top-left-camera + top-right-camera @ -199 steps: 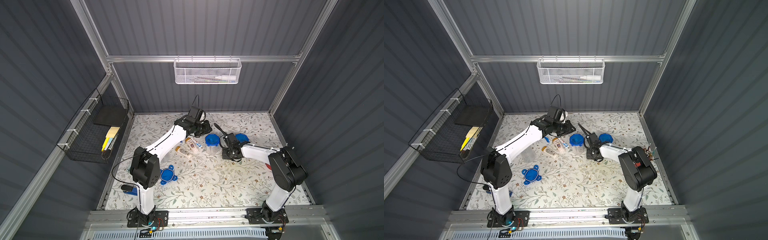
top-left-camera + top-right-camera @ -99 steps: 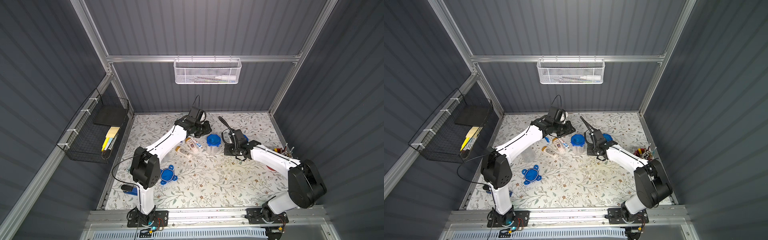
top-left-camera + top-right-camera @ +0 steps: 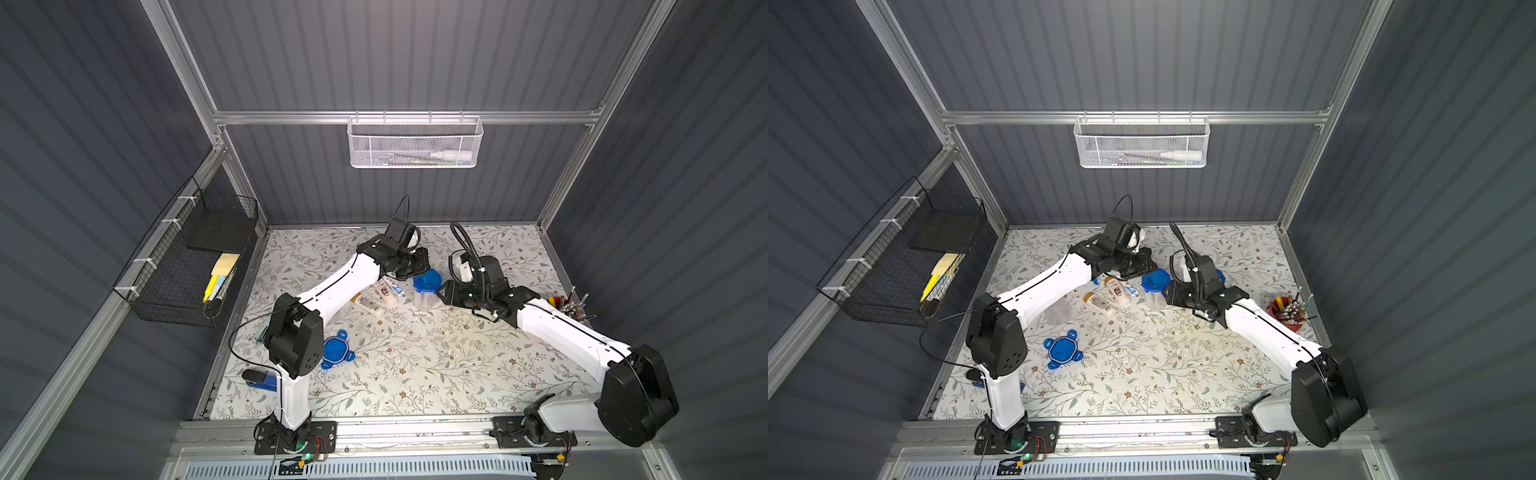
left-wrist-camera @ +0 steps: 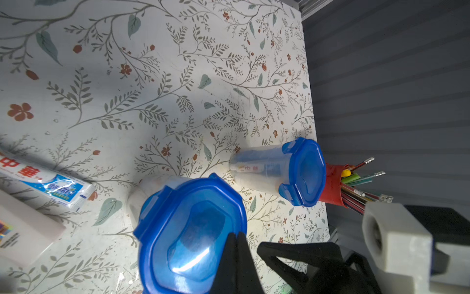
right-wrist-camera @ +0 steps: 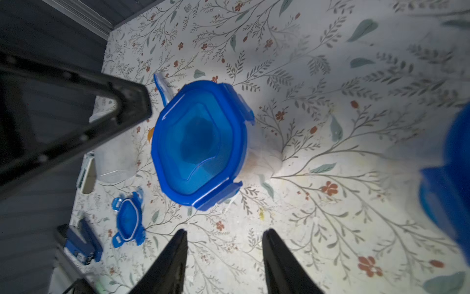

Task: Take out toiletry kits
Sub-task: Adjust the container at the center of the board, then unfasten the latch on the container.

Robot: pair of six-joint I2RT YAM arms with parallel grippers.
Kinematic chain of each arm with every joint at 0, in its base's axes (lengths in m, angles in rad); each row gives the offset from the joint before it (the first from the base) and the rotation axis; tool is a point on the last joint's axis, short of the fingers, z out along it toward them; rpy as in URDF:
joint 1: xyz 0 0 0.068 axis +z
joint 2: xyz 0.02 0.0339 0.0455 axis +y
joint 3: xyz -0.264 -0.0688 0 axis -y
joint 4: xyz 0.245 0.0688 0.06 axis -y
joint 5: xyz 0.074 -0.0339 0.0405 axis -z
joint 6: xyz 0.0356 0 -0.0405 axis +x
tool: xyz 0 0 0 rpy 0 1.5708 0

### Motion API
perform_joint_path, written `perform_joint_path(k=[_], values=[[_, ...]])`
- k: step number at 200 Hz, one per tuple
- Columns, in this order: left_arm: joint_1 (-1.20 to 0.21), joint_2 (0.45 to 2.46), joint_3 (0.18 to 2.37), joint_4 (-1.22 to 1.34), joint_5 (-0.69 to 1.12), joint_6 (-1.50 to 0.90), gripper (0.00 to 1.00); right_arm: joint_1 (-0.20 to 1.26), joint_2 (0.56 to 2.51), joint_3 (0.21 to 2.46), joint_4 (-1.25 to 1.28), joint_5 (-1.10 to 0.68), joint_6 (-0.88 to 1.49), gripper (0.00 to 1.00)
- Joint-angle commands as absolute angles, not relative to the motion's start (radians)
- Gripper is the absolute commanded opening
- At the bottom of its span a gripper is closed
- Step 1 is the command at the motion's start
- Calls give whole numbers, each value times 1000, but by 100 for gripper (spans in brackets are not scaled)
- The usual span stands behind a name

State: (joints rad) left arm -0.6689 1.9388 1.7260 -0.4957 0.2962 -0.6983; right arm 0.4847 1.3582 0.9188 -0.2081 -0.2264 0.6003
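On the flowered table [image 3: 415, 374] you have three jars, and I place everything from the closed jar [image 3: 427, 286] that stands in the middle.

The empty jar [image 3: 1057, 309] stands open, well apart from the closed jar, towards the base of the left arm. Its loose lid [image 3: 336, 351] lies further out the same way. I judge that one kit is already out. Two white bottles [image 3: 1117, 291] with tan caps lie on the table near the closed jar on that side, and a toothpaste tube [image 4: 43, 178] lies just beside them. I cannot find a toothbrush with certainty.

Two kits are left, I believe. The closed jar has its blue lid on. A second jar [image 4: 279, 170] stands beyond it, towards the red cup of pens [image 4: 338, 183]. Its lid is on too, and a toothpaste tube shows through its clear wall.

Now the tools. The left gripper [image 4: 235, 241] has its jaws pressed fully together, and the tips rest at the rim of the closed jar's lid. You cannot tell from these views whether a clip of the lid is pinched between them.

The right gripper [image 5: 223, 244] has its jaws about half apart with nothing between them. It hangs near the closed jar, on the right arm's side, and does not touch it.
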Motion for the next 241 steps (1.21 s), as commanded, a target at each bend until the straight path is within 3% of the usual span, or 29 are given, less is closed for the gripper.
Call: perform_joint_path(k=[1,136,241], values=[[-673,1977,1722,-502,322,-676,3,486,1349,857,-100,-305,709,56],[-674,1994,1644,-475,371,-689,0,442,1453,579,687,-305,1034,63],[-684,1990,1558,-445,375,-719,0,436,1583,580,916,-409,1121,62]])
